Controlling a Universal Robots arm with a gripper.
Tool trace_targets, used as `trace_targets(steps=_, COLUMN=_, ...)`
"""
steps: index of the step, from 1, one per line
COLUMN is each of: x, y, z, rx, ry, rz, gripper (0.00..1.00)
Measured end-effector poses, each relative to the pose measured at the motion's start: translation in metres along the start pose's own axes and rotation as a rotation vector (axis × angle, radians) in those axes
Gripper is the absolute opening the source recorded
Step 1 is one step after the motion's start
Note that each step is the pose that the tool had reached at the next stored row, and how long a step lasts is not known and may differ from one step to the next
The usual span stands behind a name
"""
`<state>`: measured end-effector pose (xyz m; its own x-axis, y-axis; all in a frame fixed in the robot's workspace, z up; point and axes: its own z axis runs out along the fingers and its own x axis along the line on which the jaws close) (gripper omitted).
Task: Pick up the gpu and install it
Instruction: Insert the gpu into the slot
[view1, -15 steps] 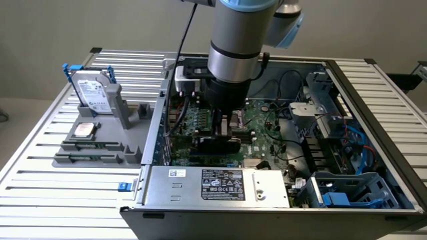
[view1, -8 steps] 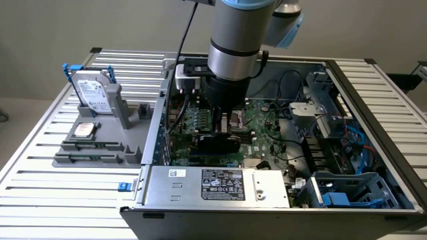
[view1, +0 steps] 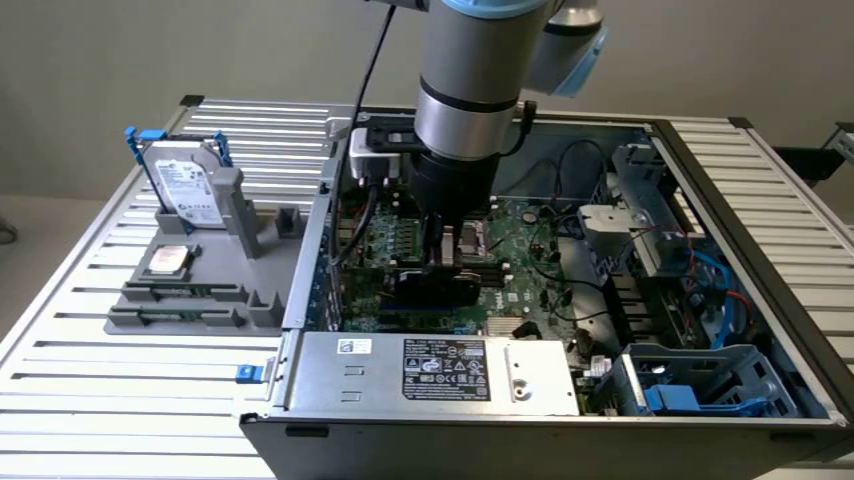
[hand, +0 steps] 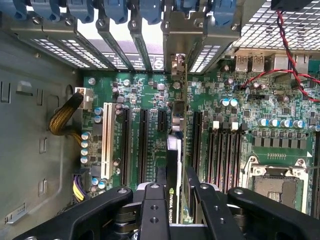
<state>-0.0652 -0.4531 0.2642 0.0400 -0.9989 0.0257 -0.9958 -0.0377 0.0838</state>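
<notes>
Black two-finger gripper (hand: 176, 190) is closed narrow on the gpu (hand: 173, 167), a thin flat card with a black shroud and a silver metal bracket end, and holds it by the upper edge. The pick-up is done: the card stands on edge inside the open grey metal computer case (view1: 767, 300), in the middle of the exterior frame, low over the green motherboard (hand: 145, 85). I cannot tell whether it is fully seated; I judge that part remains. Its long axis follows the black slots, with the bracket end toward the case wall at the exterior view's left.
</notes>
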Motion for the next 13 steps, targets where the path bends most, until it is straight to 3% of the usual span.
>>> trace_targets(steps=13, x=-0.0001, y=0.0006, z=0.0001, rx=0.0002, ry=0.0026, rz=0.000, gripper=0.26)
